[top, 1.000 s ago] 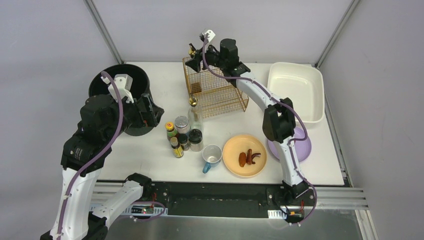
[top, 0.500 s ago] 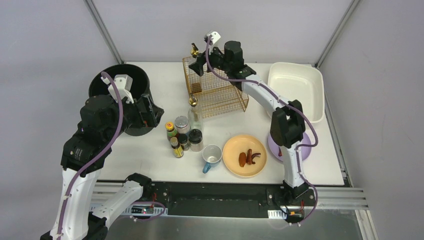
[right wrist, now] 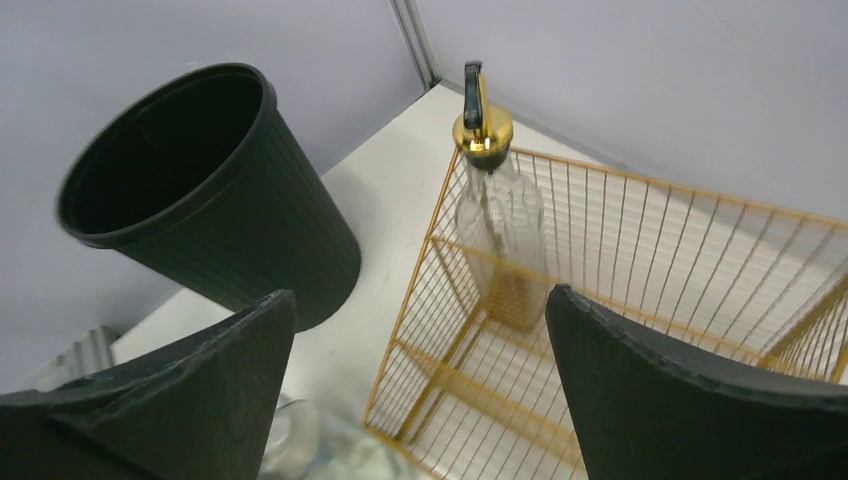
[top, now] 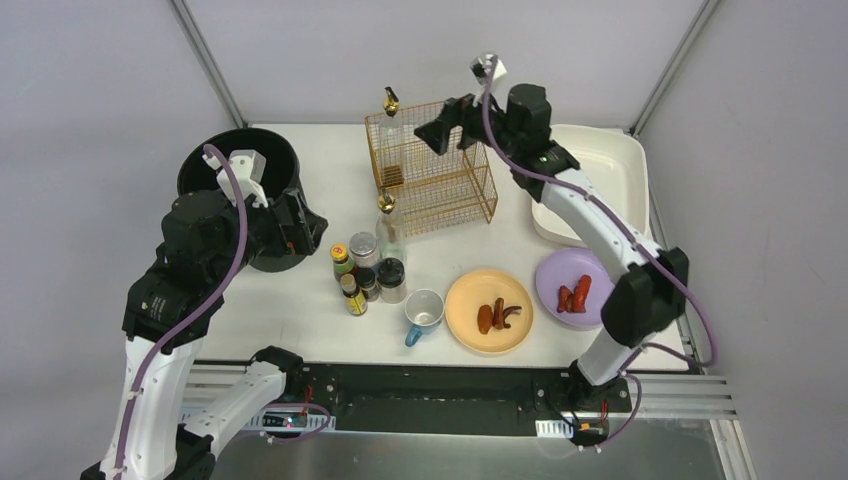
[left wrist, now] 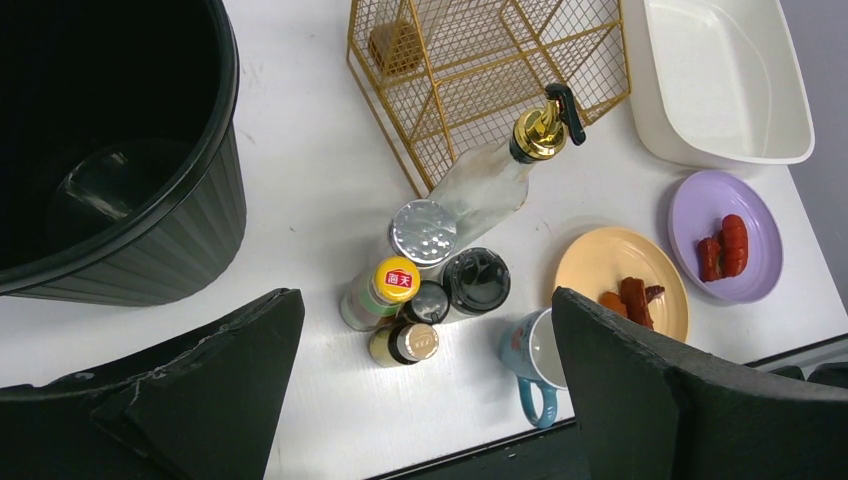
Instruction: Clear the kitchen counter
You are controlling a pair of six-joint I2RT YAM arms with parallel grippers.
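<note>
The white tabletop (top: 300, 310) fills the middle of the top view, with a black rail (top: 430, 385) along its 6 o'clock edge. A black bin (top: 240, 170) stands at 10 o'clock, a gold wire rack (top: 440, 185) at 12 and a cream tub (top: 620, 190) at 2. Inside the rack, in its 11 o'clock corner, a clear pump bottle (right wrist: 495, 215) stands upright, its gold head above the rim. A second pump bottle (top: 388, 235) stands just outside the rack at its 7 o'clock corner. It touches a tight cluster of small jars (top: 365, 270) near the centre. At 4 o'clock of the jars a blue mug (top: 425, 312) stands upright. Just beside it at 3 o'clock lies an orange plate (top: 489, 335) with brown food pieces (top: 497, 315). A purple plate (top: 560, 272) with red sausages (top: 575, 293) lies at 4 o'clock on the tabletop, close to the orange one. The right arm (top: 590, 215) reaches across the tub. Its jaws hang above the rack's top, at 3 o'clock of the bottle head and apart from it; they are spread wide and empty. The left arm (top: 200, 250) hovers above the near side of the bin, and its jaws are likewise spread with nothing between them.
</note>
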